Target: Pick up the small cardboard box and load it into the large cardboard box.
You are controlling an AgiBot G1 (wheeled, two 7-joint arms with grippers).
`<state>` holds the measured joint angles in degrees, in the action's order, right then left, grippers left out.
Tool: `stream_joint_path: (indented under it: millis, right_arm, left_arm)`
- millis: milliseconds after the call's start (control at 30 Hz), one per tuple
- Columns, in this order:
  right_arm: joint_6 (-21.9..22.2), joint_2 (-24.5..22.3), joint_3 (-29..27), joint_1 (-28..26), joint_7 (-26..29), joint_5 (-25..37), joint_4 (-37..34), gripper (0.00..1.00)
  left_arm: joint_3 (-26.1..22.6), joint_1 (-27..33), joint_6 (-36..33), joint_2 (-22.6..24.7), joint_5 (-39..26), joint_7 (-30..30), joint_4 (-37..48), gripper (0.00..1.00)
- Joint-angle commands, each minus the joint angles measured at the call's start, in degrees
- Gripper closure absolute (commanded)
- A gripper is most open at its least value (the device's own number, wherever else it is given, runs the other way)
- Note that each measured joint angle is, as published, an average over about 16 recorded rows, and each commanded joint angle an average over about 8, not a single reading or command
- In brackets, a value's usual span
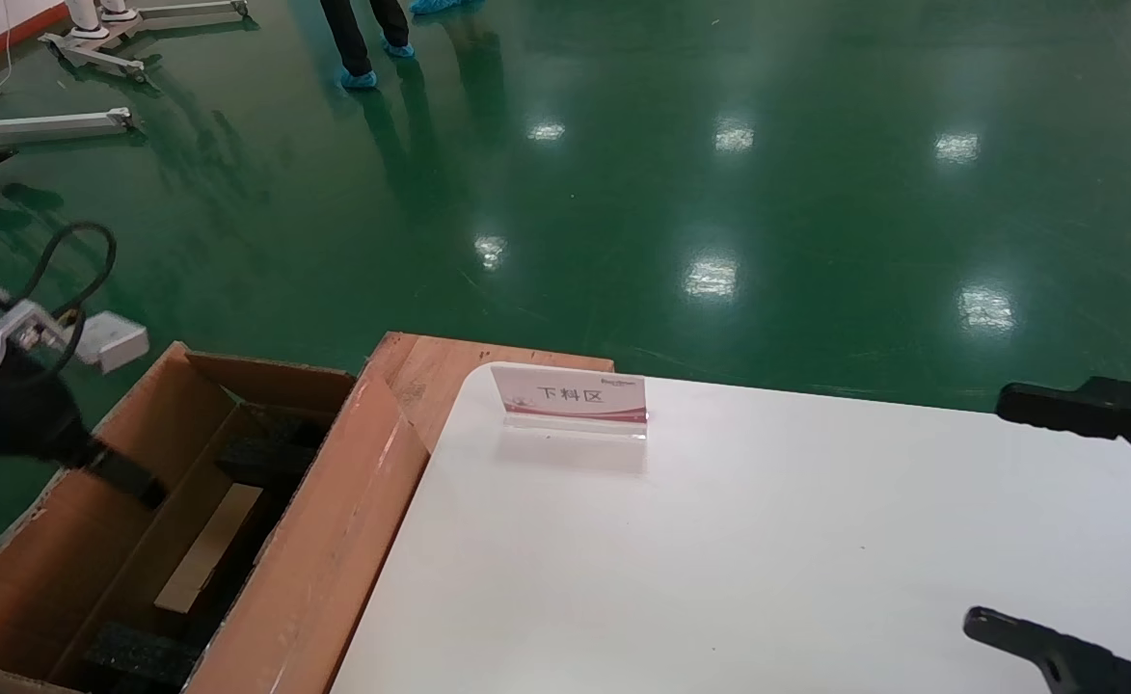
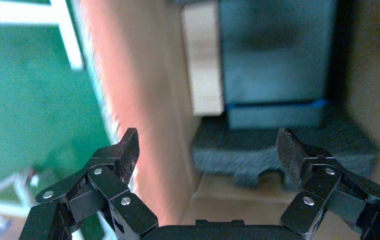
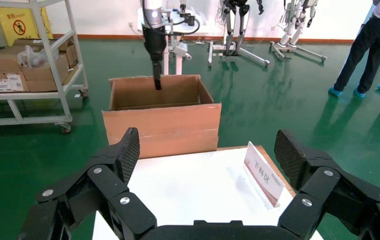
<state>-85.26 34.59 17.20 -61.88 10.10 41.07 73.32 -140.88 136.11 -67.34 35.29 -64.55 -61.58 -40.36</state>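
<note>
Inside, the small cardboard box (image 1: 208,547) is seen lying on the floor of the large cardboard box (image 1: 334,540), as a pale brown strip between black foam blocks (image 1: 261,461); nothing is touching it. In the left wrist view the same pale strip (image 2: 203,57) is found beside a dark blue-grey block and above a piece of black foam (image 2: 257,150), though the view is smeared and its edges cannot be made out well. The large cardboard box is placed on the green floor (image 1: 719,145), just beside the left edge of the white table (image 1: 767,540), with its long flaps standing upright. The left gripper (image 1: 126,477) is held over the near-left part of the carton's opening, its tip lowered just past the flap rim; its fingers (image 2: 123,152) are spread wide with nothing between them. The right gripper (image 1: 1057,525) is parked over the right side of the table, its fingers (image 3: 125,150) likewise set wide apart and empty. An acrylic sign (image 1: 570,397) with dark grey characters is stood on the table near its far edge. A wooden board (image 1: 430,371) is visible between table and carton. A person's legs (image 1: 363,39) in blue shoe covers are seen well beyond.
</note>
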Motion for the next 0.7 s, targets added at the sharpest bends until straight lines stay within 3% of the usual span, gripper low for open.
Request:
stream_joint_path:
  millis: [33,333,700]
  right_arm:
    - [0.0,0.0,0.01,0.0,0.0,0.0,0.0,0.0]
    - [0.01,-0.01,0.03,-0.01,-0.02,-0.02,0.0,0.0]
    - [0.03,-0.02,0.05,0.0,-0.03,-0.04,-0.01,0.0]
  left_arm:
    - [0.79,1.25,0.18,-0.33,0.69,1.28,-0.6,0.0]
    - [7.77,7.64,-0.53,-3.92,8.73,13.23,-5.29,0.0]
    - [13.22,8.76,-2.49,-5.75,16.52,22.61,-8.17,0.0]
